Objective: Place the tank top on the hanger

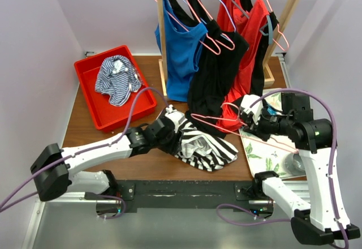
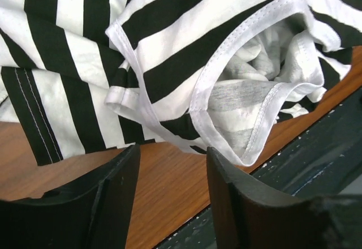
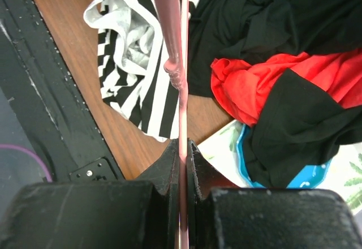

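1. Under everything, a brown wooden table [image 1: 158,167] spans the space between the walls, with both arm bases at its near edge.
2. At the far side stands a wooden clothes rack [image 1: 160,34] hung with a blue top [image 1: 181,51], a black top [image 1: 218,73] and a red top [image 1: 249,39], their hems reaching down to the table.
3. At far left sits a red plastic tray [image 1: 87,71] holding a crumpled garment with thin blue-and-white stripes [image 1: 117,79].
4. Near the front edge, between the arms, the soft tank top with bold black and white stripes [image 1: 203,144] lies bunched on the wood, one white-bound opening gaping.
5. A thin pink wire hanger [image 3: 182,124] runs over the tank top's far side; whether the two touch is unclear.
6. Right gripper [image 3: 182,147]: jaws pressed together on the hanger's wire.
7. Left gripper [image 2: 171,164]: jaws apart, bare wood between them, the striped fabric just beyond the fingertips.
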You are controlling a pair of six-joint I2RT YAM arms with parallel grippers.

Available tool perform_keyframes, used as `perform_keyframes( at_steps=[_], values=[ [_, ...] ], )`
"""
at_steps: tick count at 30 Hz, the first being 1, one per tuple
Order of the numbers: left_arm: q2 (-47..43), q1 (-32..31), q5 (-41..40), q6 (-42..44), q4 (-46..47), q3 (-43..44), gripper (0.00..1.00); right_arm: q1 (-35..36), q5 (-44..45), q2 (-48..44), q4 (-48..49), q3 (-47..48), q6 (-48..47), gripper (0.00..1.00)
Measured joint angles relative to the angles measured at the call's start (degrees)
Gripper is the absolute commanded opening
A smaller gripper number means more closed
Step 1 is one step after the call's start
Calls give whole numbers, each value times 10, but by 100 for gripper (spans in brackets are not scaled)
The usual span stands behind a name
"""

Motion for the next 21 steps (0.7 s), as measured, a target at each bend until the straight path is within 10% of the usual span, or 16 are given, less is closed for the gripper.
perform_keyframes(
  at_steps=[12, 19, 21],
  values=[
    [56, -44, -64, -34, -20, 52, 55, 0, -26, 8, -1, -42, -14, 0],
    [84, -44, -79, -36, -16, 53, 0, 0, -38, 12, -2, -61, -17, 0],
    [90, -43, -88, -32, -16, 53, 0, 0, -39, 12, -2, -66, -18, 0]
  ],
)
